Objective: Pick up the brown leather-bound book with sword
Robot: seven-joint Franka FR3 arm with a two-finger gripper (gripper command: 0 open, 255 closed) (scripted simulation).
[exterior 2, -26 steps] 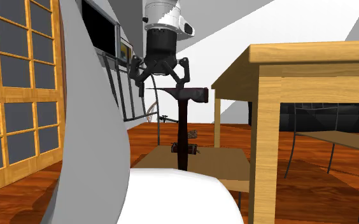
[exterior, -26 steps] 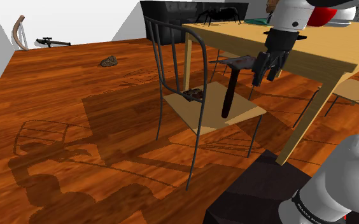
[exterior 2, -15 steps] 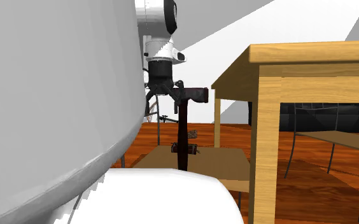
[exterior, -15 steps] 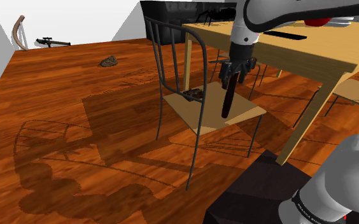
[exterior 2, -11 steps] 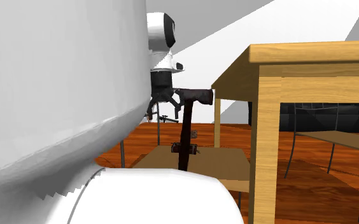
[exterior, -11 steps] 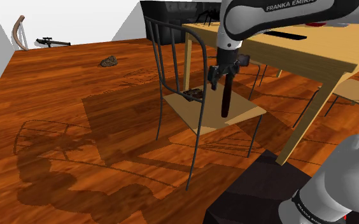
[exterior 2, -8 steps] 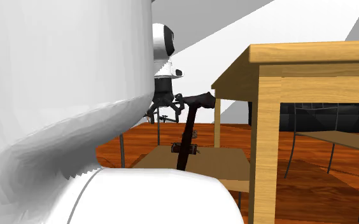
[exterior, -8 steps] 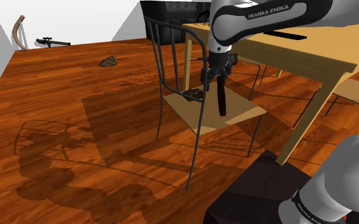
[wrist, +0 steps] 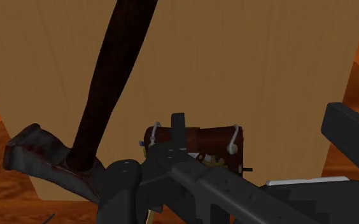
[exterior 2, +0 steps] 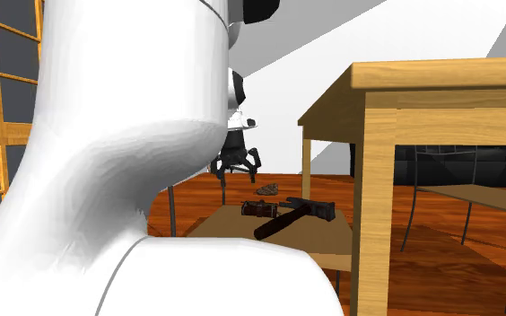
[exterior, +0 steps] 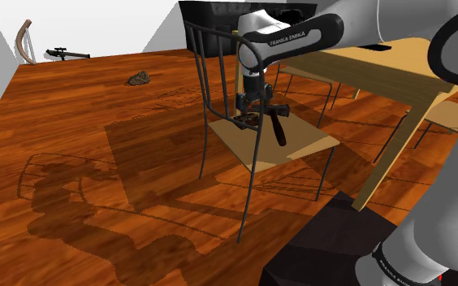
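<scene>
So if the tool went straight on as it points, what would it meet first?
Probably the brown book on the chair seat, right below the tool. The hammer lies just beside it, and depth is unclear.

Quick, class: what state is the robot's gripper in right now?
Gripper: open, holding nothing, poised over the brown book on the chair seat.

Glossy white arm (exterior: 321, 27) with dark joints, white "FRANKA EMIKA" lettering, all-black gripper (exterior: 251, 113), dark box stand (exterior: 321, 248)
</scene>
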